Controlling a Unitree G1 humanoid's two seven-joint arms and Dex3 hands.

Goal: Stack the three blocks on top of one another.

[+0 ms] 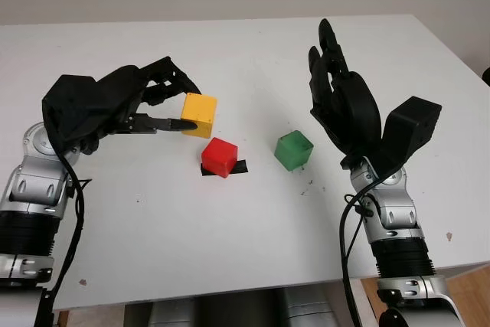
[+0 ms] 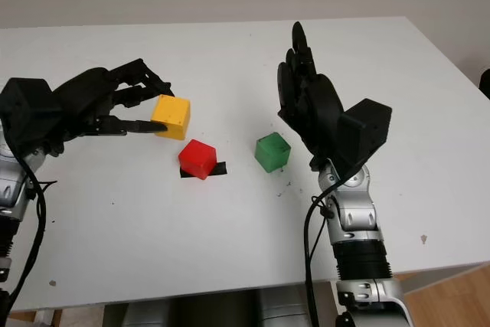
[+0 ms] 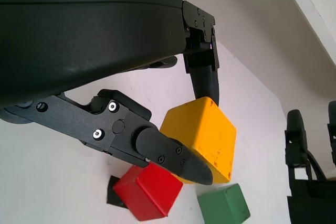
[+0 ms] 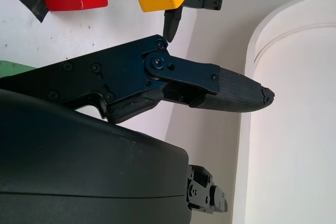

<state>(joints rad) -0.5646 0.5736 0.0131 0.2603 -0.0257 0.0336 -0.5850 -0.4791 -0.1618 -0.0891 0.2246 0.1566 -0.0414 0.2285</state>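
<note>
A: From the left eye, where's the left robot hand [image 1: 164,105]?
B: At about ten o'clock of the red block [image 1: 220,156], its fingers clamped on the yellow block [image 1: 199,115], which is raised off the white counter [image 1: 230,243].

A: And the red one?
B: It sits on a black patch of tape [image 1: 239,167]. The green block [image 1: 294,150] stands at its three o'clock, apart from it.

A: The right robot hand [image 1: 337,82]?
B: Open, holding nothing, at about two o'clock of the green block.

A: Left wrist view?
B: A fingertip [image 3: 189,163] presses the yellow block's near face, another finger its far side; red and green lie beneath.

A: Right wrist view?
B: Its own finger [image 4: 231,94] grips nothing. Beyond are the red block on its tape and the yellow block, the left hand's fingers behind it.
</note>
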